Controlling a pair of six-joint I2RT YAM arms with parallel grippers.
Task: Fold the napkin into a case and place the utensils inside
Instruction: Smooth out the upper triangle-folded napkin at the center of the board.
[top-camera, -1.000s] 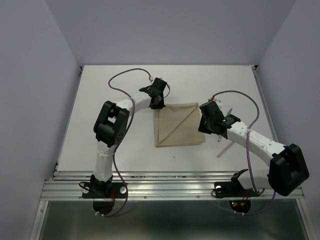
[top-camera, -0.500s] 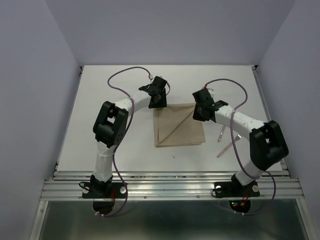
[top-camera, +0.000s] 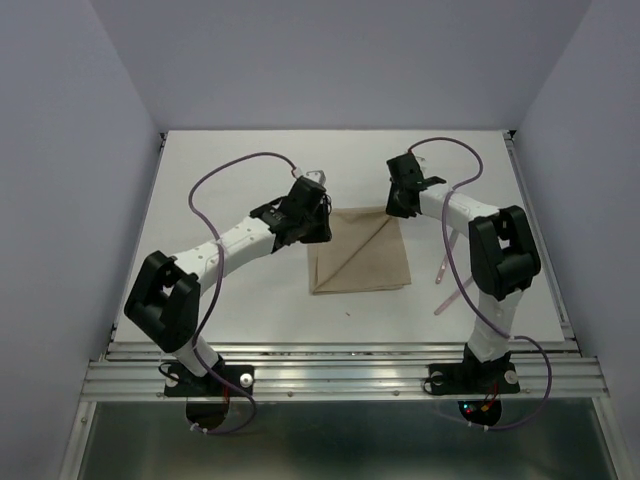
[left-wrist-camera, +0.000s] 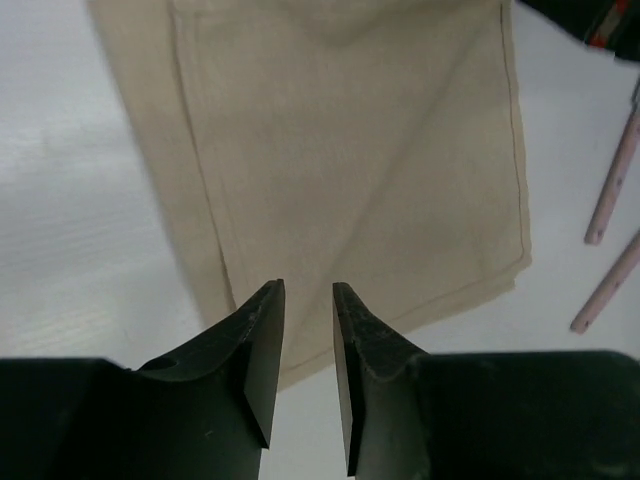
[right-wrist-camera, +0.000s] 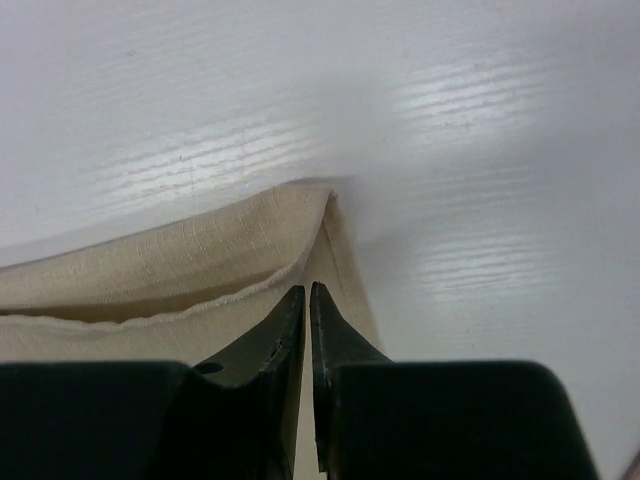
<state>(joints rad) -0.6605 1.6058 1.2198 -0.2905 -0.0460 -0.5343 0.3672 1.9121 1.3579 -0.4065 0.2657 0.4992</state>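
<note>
One beige-tan cloth napkin lies flat on the white table, just right of centre in the top view. It is folded to a rough square, with a diagonal fold line running from its upper right corner down to its lower left. Two thin utensils with pale pink handles lie to the right of it, clear of the cloth and slanting side by side. My right arm crosses above their upper ends, so I can't make out the metal tips.

At the napkin's upper right corner sits the black right gripper. From its wrist camera I see its fingers pressed nearly together, with only a thin slit between them. The corner of the cloth lies beyond the fingertips, with no fabric in that slit, so I read the gripper as empty.

At the upper left of the napkin, the black left gripper hangs over the edge. In its own view the fingers stand a little apart with nothing between them. The cloth spreads away above the tips, and both pink handles show at the right edge of that frame.

Purple cables loop over both white-and-black arms. A ribbed aluminium rail runs along the bottom, and pale lavender walls close in the sides and back.
</note>
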